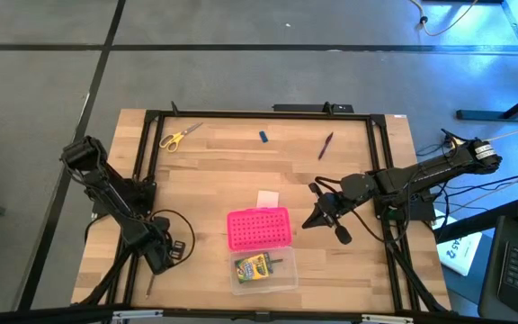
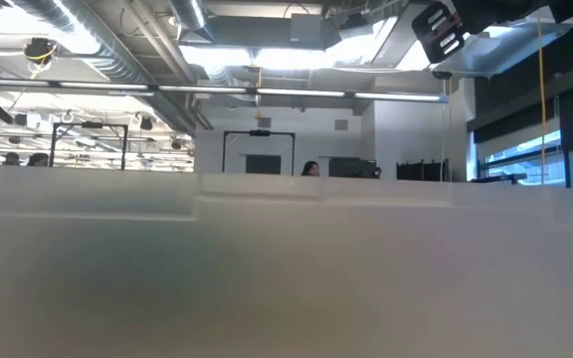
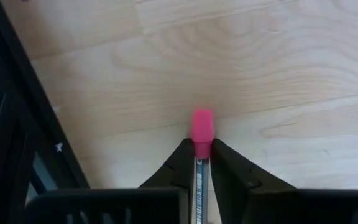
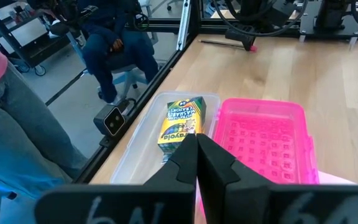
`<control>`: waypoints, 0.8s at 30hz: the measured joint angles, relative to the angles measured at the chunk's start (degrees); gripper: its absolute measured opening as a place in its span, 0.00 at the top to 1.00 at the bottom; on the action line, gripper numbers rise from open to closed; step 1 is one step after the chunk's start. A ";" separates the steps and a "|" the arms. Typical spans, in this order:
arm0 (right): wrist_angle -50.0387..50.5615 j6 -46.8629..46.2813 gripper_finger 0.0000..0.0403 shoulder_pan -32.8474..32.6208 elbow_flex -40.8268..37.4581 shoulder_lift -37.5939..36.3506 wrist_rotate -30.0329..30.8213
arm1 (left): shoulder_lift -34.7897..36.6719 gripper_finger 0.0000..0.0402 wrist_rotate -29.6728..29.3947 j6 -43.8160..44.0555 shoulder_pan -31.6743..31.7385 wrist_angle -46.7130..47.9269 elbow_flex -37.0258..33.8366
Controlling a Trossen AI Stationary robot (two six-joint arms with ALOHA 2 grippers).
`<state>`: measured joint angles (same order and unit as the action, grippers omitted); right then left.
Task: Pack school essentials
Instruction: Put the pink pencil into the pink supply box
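You're working on a pale wooden counter (image 1: pixel 214 180) with a smooth, matt finish and visible grain. A matt black metal frame (image 1: pixel 259 114) edges it. The bright pink dotted plastic box (image 1: pixel 259 228) looks glossy, and its clear plastic half (image 1: pixel 281 277) holds the yellow-green cardboard crayon box (image 1: pixel 251 267), printed and slightly shiny. Your left gripper's matt black fingers (image 3: pixel 180 168) pinch a thin pencil (image 3: pixel 199 193) with a smooth pink rubber eraser tip (image 3: pixel 202 127).
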<state>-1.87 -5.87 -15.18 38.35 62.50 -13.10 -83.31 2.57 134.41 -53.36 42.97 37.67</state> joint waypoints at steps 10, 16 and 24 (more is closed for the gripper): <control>0.00 -1.63 0.99 0.00 0.00 -0.02 -2.02 | -0.22 0.94 -1.16 -1.60 0.00 0.02 1.23; 0.14 -3.00 0.99 -0.02 -0.02 -1.03 -2.04 | -0.26 0.94 -4.14 -4.22 0.02 0.10 4.71; 0.11 -2.95 0.99 -0.02 -0.02 -4.67 -2.12 | -0.17 0.93 -10.89 -10.04 1.36 0.51 9.81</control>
<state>-1.76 -8.81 -15.20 38.33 57.83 -15.23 -83.48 -8.33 124.37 -52.01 43.48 47.48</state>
